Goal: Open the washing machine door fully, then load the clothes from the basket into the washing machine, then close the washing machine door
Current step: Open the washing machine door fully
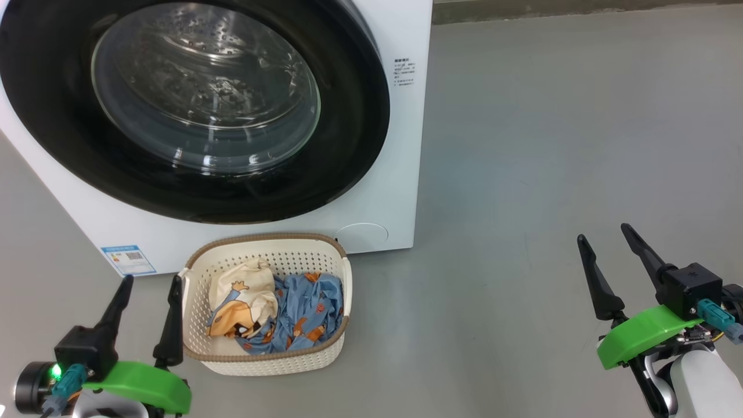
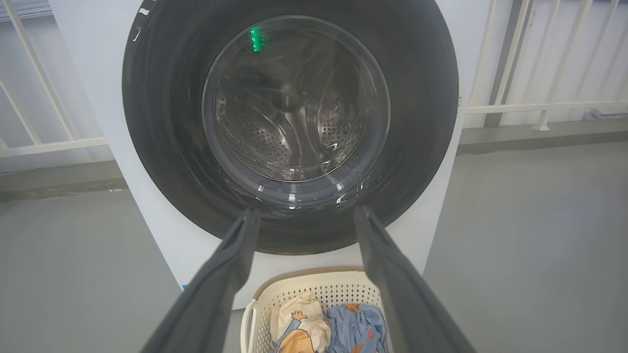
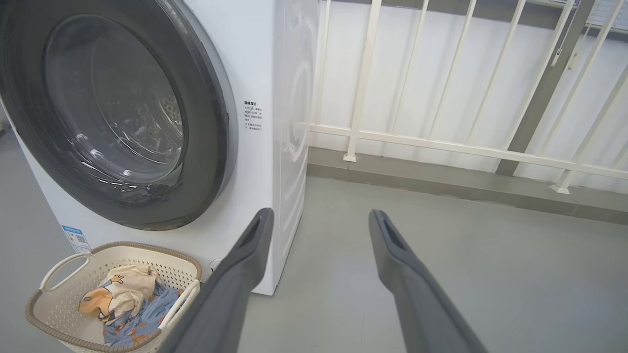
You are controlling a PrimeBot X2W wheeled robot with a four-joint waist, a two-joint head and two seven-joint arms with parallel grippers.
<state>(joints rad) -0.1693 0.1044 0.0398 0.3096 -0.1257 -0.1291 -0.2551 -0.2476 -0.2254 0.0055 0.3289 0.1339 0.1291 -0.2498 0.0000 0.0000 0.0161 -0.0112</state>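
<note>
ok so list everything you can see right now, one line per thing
washing machine: one, white, on the floor at the left
washing machine door: one, glossy black with a clear glass window, shut on the machine's front
drum: one, perforated steel, seen through the window
label sticker: one, blue, machine's lower front corner
basket: one, cream with a brown rim, on the floor before the door
cream garment: one, orange cartoon print, in the basket
blue garment: one, orange prints, in the basket beside the cream one
railing: one, white, behind the machine
floor: grey
left gripper: dark fingers, green guard, open, empty, beside the basket
right gripper: same colours, open, empty, over bare floor
</note>
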